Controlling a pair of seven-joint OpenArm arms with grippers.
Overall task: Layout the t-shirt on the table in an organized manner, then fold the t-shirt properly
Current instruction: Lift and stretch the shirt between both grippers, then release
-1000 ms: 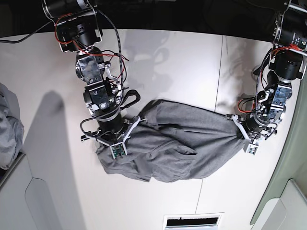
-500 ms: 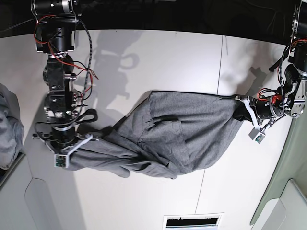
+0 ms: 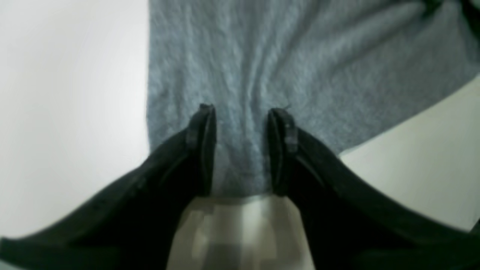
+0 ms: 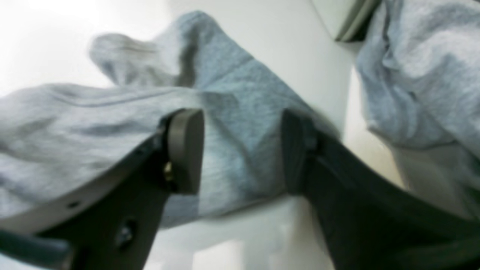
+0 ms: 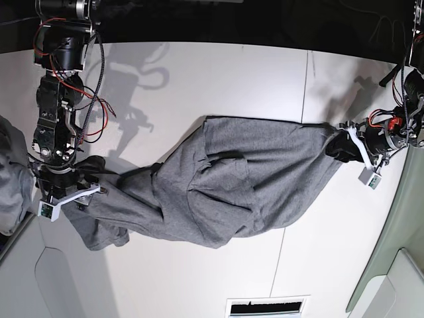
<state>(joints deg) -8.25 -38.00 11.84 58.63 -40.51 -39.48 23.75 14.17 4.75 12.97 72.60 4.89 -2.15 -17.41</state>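
The heather-grey t-shirt [image 5: 225, 185] lies stretched and creased across the white table [image 5: 232, 73], from lower left to upper right. My left gripper [image 5: 339, 143] is at the shirt's right end; in the left wrist view [image 3: 242, 116] its black fingers [image 3: 204, 131] stand part open over the shirt's edge. My right gripper [image 5: 89, 192] is at the shirt's left end, low over the table. In the right wrist view [image 4: 243, 127] bunched shirt cloth [image 4: 232, 86] sits between its fingers [image 4: 185, 150].
A lighter bluish-grey cloth pile [image 5: 12, 172] lies at the left table edge, close to my right arm; it also shows in the right wrist view [image 4: 423, 75]. A thin dark seam [image 5: 305, 86] crosses the table. A slotted vent [image 5: 265, 306] is at the front edge.
Both arms have moved apart, the right gripper left and the left gripper right and up. The shirt has gone from a bunched heap to a long stretched shape.
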